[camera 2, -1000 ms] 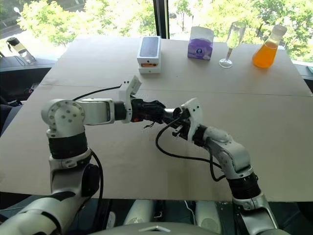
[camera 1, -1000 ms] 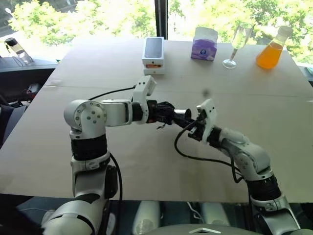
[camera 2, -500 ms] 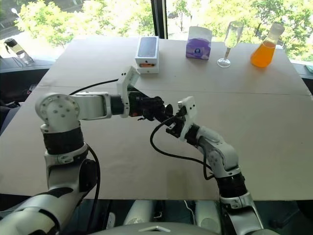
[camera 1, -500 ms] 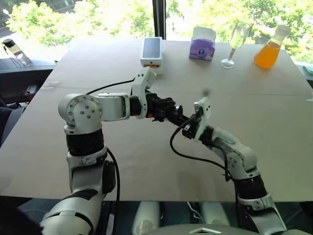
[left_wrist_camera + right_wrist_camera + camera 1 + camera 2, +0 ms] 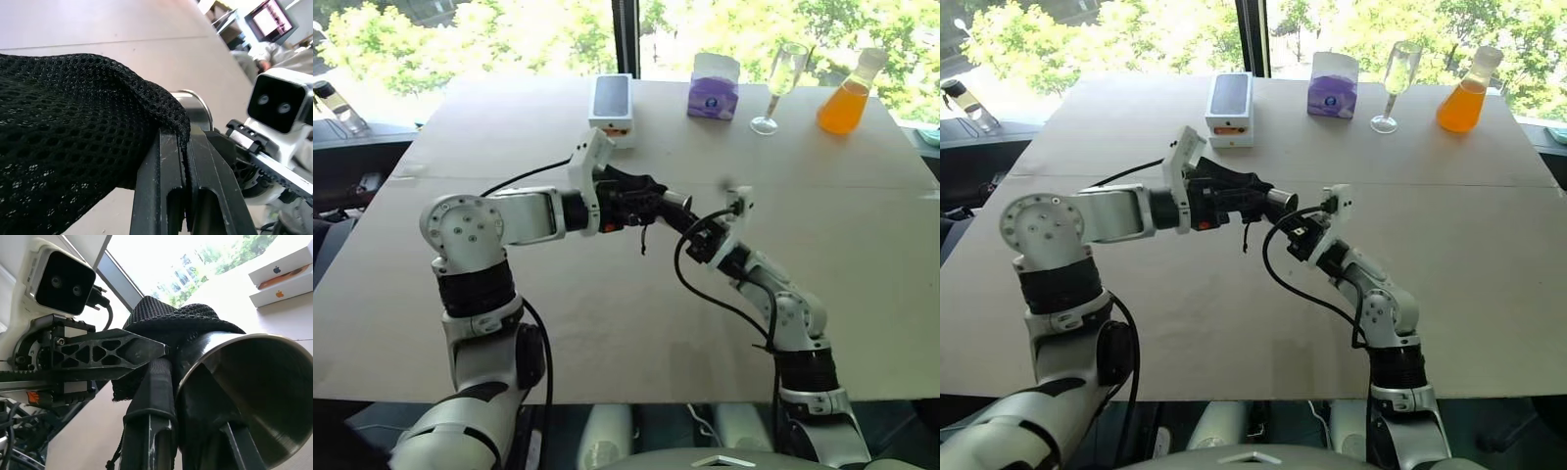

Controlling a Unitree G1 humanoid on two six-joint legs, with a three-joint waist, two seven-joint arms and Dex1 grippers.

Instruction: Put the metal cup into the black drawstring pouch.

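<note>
Two grippers meet in the air over the middle of the desk (image 5: 607,323), with the metal cup (image 5: 244,391) between them, its closed end pushed into the mouth of the black drawstring pouch (image 5: 73,147). The left gripper (image 5: 183,147) has its fingers pressed together, pinching the pouch's mesh edge just beside the cup. The right gripper (image 5: 195,431) is clamped on the cup's rim. A thin cord (image 5: 643,240) dangles from the pouch. At the far edge stand a white box (image 5: 612,100), a purple carton (image 5: 713,88), a stemmed glass (image 5: 779,80) and an orange flask (image 5: 847,98).
</note>
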